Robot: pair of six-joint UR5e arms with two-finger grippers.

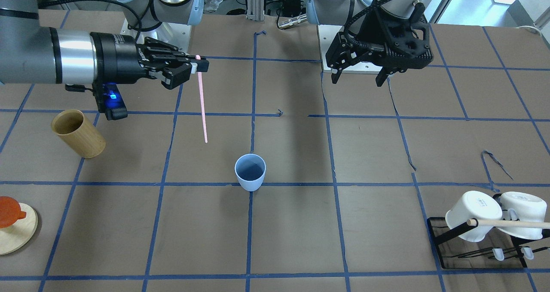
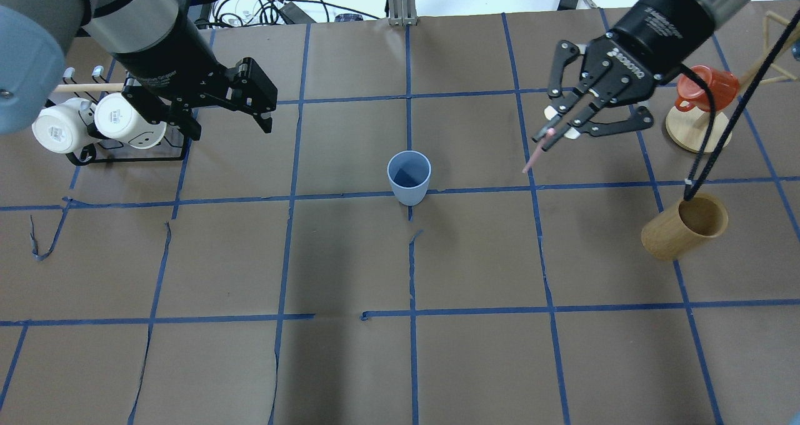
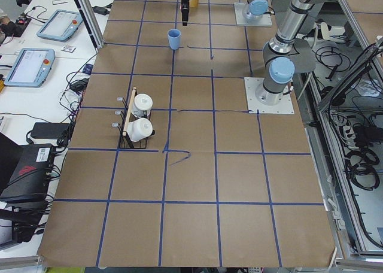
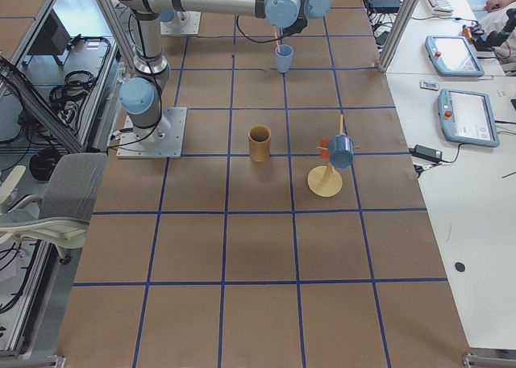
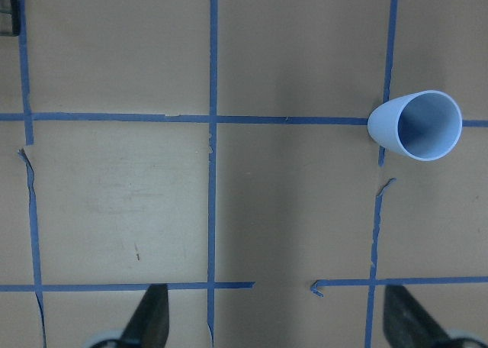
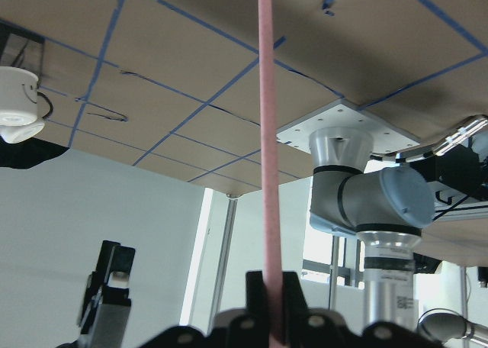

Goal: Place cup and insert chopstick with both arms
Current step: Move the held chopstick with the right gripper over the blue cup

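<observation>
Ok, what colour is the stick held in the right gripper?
Pale pink. The chopstick shows best in the exterior front-facing view.

Small pale blue cup (image 1: 250, 171), handleless, tapering to its base, upright and empty on a blue tape line (image 1: 206, 183) near the middle of the table (image 1: 300, 232). Long thin pale pink chopstick (image 1: 202, 107) hanging almost straight down, top end pinched in the right gripper (image 1: 198, 66), lower tip free, apart from the cup.
</observation>
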